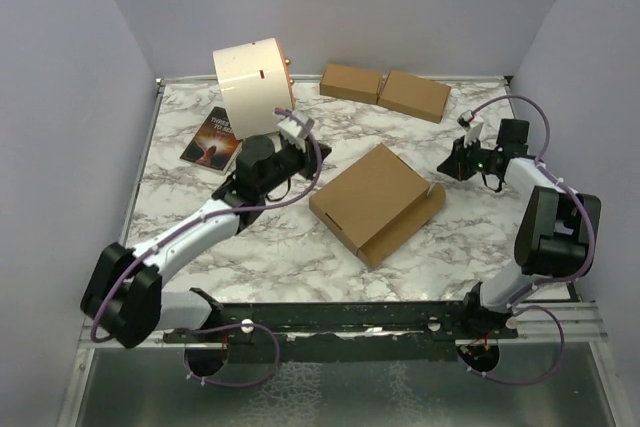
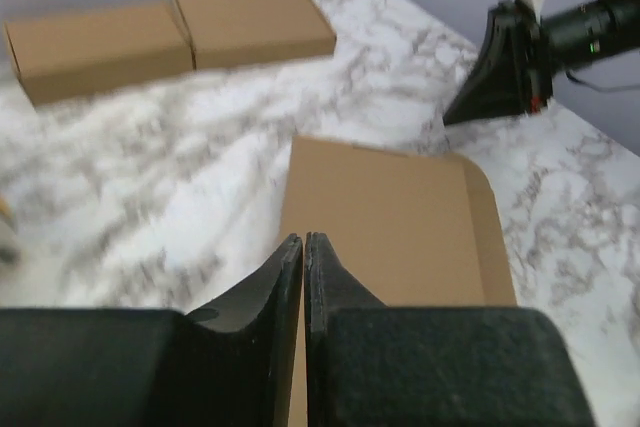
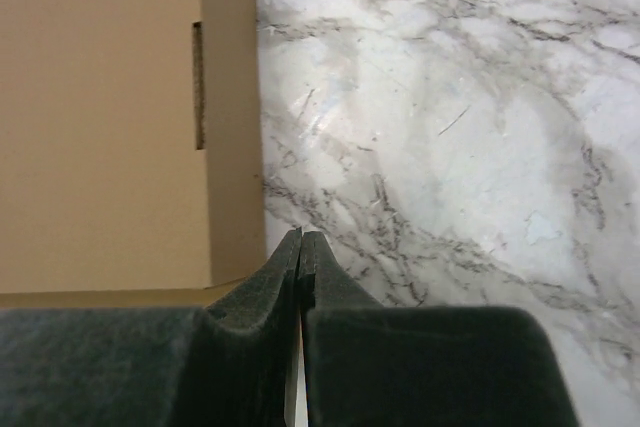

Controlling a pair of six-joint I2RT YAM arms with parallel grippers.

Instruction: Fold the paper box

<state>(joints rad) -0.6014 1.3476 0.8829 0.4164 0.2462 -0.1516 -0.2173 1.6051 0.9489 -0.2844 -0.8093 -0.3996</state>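
Top external: paper box [image 1: 372,197] sits mid table [image 1: 260,247], right-side flap [image 1: 425,209] tilted up. Left gripper [image 2: 303,244] and right gripper [image 3: 301,239] are both pinched together, empty, clear of it. Risk: a closed-tip push likely slides the box on the marble and the flap springs open.

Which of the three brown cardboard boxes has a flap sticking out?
The large paper box at mid-table: a flap juts from its right side. The two smaller boxes at the far edge are closed.
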